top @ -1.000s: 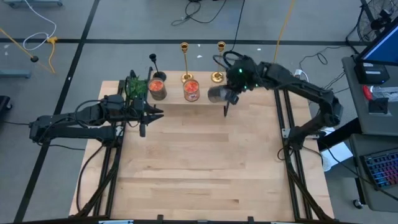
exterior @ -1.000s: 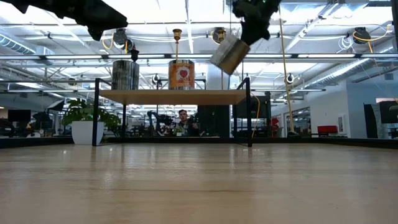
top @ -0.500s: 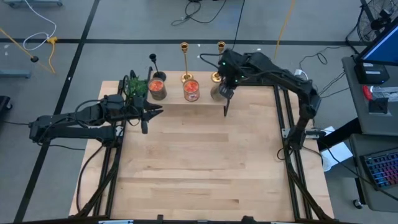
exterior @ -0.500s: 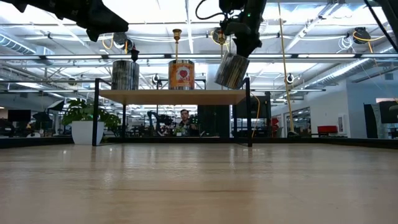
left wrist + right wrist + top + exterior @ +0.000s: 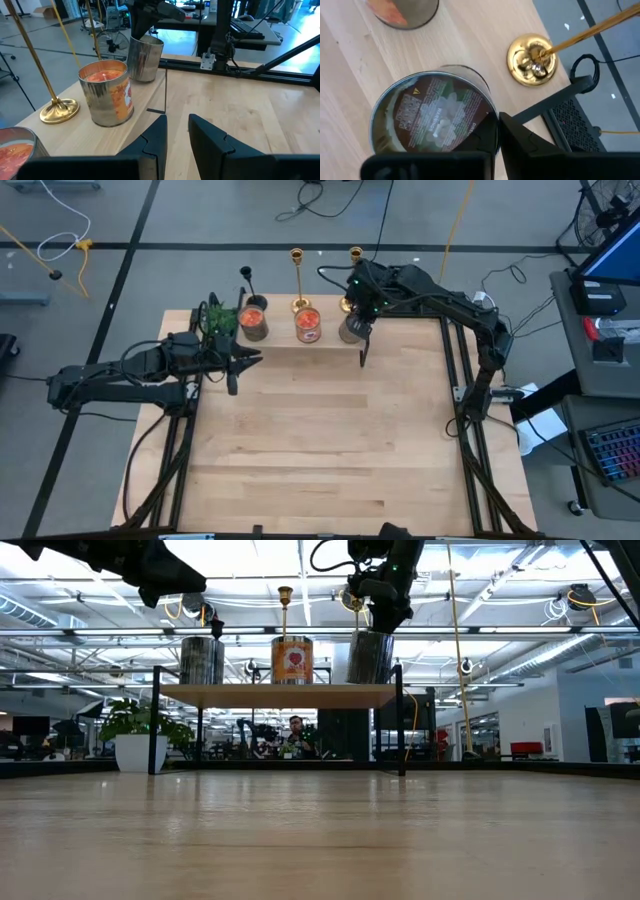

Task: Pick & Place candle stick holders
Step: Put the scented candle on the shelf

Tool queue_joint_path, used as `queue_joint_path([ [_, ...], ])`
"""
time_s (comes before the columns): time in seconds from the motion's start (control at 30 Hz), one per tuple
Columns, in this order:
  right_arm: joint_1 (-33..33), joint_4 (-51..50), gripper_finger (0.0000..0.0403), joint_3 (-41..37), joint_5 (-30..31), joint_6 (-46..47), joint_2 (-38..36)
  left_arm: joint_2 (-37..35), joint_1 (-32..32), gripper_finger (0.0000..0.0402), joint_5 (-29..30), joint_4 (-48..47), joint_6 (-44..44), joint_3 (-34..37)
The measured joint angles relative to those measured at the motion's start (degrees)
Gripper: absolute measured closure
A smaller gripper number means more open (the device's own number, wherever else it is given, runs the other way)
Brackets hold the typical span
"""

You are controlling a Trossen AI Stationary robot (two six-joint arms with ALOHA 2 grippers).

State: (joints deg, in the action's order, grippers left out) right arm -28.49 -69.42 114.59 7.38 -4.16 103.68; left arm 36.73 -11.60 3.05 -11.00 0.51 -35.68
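Right gripper at the raised shelf along the counter's far edge, clamped on the rim of an upright silver tin at the shelf's right end — beside an orange-labelled tin, close to the post there. Left gripper high over the counter near the shelf's left end, fingers slightly parted, holding nothing.

Behind the tins, along the shelf's back edge: two gold candle stick holders, one just past the held tin, plus the shorter black holder farther left. Another tin and a green plant toward the left end.

Wide bare wood from shelf to near edge — ample room. Beyond: grey floor with cables, an open hall, a person seated far off.
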Motion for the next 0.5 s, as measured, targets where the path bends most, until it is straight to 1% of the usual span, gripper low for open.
queue_joint_path([
  [0.23, -0.02, 2.71, 0.0380, -0.04, 0.12, -0.22, 0.00, 0.01, 0.00, 0.0316, 0.00, 0.00, 0.02, 0.00],
  [0.5, -0.04, 3.76, 0.0350, -0.07, 0.12, -0.22, 0.00, 0.01, 0.00, 0.0316, -0.02, -0.01, 0.00, 0.00],
])
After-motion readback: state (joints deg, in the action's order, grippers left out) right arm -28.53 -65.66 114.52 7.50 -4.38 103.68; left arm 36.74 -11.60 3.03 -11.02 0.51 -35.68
